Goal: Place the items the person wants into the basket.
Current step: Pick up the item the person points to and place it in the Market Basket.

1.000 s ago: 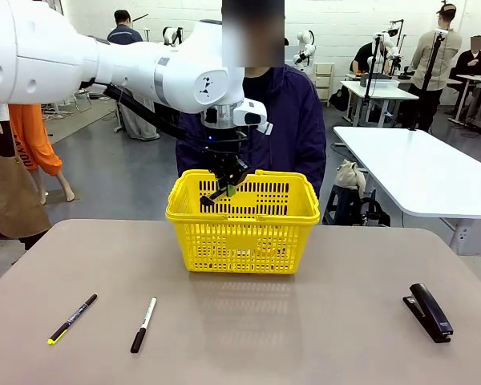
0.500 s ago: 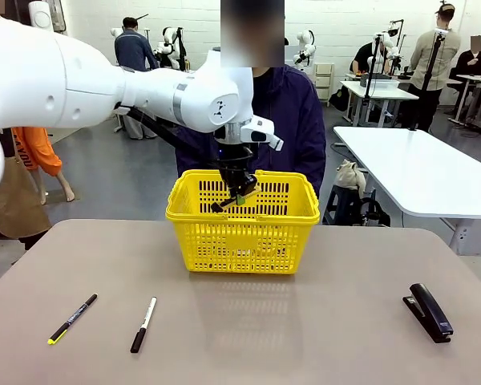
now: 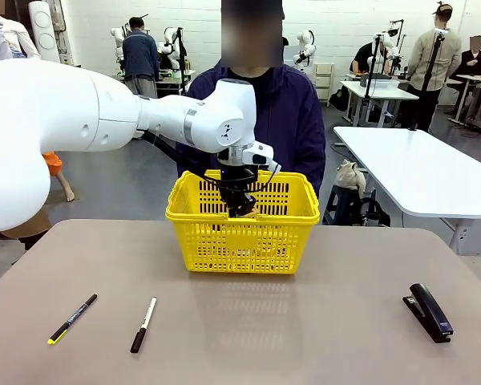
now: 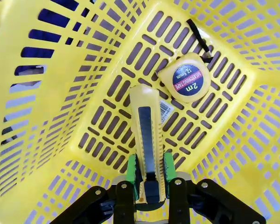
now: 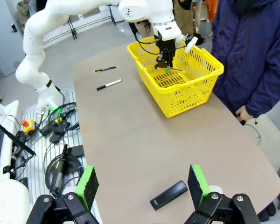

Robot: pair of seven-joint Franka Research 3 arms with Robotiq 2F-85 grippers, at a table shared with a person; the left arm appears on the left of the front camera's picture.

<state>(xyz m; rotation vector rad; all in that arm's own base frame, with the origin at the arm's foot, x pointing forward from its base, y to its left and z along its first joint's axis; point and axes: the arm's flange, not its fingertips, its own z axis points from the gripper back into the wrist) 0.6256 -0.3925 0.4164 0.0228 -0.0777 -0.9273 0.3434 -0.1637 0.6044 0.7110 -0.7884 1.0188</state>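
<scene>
Left gripper (image 4: 148, 170): closed on the black-ended rear of the yellow utility knife (image 4: 147, 135); a green pad presses each flat side; the jaws stand narrowly apart, with only the knife's body between them.
Knife axis: runs straight out from the fingers along the gripper's own line, tip towards the slotted floor of the basket (image 4: 60, 70); whether the tip touches the floor cannot be told.
Height: in the front view the gripper sits at about rim level, inside the basket and away from its far wall.
Tape measure (image 4: 186, 78): lies flat on the basket floor, just beyond the knife's tip and off to one side; a release should drop the knife beside it, not on it, as a judgement.
Marker (image 3: 73, 318): on the table (image 3: 305, 337) at the near left, well apart from the basket; the white-and-black pen (image 3: 143, 324) lies beside it.
Right gripper (image 5: 143, 184): jaws wide apart, nothing held, above the table's right side, with the stapler (image 5: 168, 195) beneath it.
Nearer arm for the marker: the left, judged from where it lies.
</scene>
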